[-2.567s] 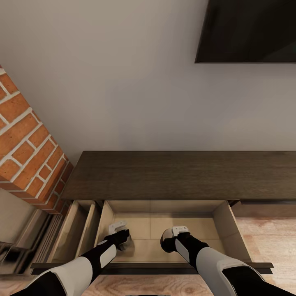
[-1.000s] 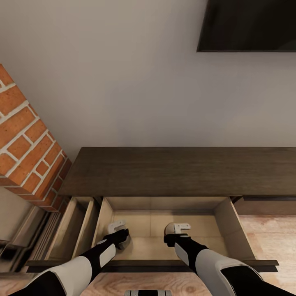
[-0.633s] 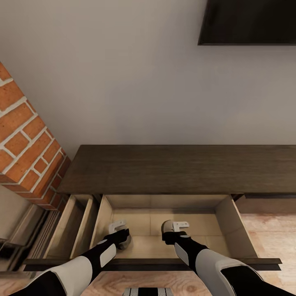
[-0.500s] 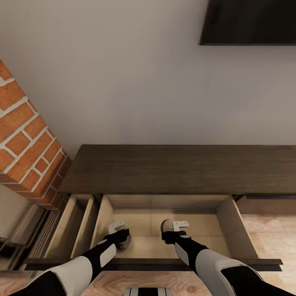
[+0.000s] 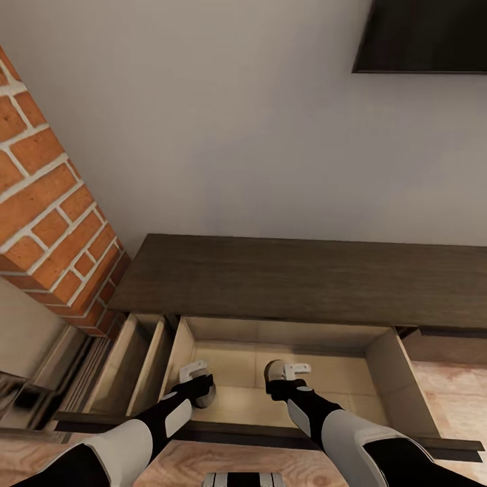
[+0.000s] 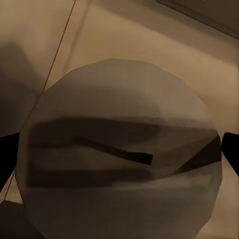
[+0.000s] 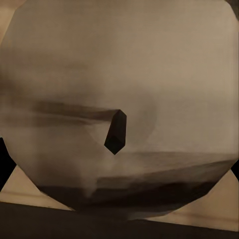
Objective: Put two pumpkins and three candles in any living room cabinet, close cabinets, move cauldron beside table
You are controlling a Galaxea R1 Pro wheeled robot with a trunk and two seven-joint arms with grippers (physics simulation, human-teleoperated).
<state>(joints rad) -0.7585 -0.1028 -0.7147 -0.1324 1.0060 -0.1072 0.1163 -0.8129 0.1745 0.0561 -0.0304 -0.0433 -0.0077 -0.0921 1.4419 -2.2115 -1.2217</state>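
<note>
Reaching down into the open pale-beige drawer (image 5: 379, 352) of the long low dark-brown wooden cabinet (image 5: 304, 277), both arms work side by side. At far left rises the red brick fireplace (image 5: 47, 210), with a narrower open drawer (image 5: 132, 358) between it and the wide one; a dark flat screen (image 5: 426, 34) hangs on the grey wall at upper right, and light wooden floor (image 5: 453, 399) shows beside the cabinet.

The left gripper (image 5: 196, 385) sits low over the drawer floor, a stubby beige-grey cylinder candle (image 6: 119, 154) between its dark fingertips (image 6: 6, 159) — the flat round top faces the wrist camera, wick lying across it, so the candle's axis runs along the fingers. Its jaws sit at either side of the candle; a firm clamp I cannot tell.

The right gripper (image 5: 287, 380) hovers just beside it, well inside the drawer, with a second stubby beige-grey candle (image 7: 119, 109) — top and short dark wick toward the camera. Whether its jaws grip it I cannot tell.
</note>
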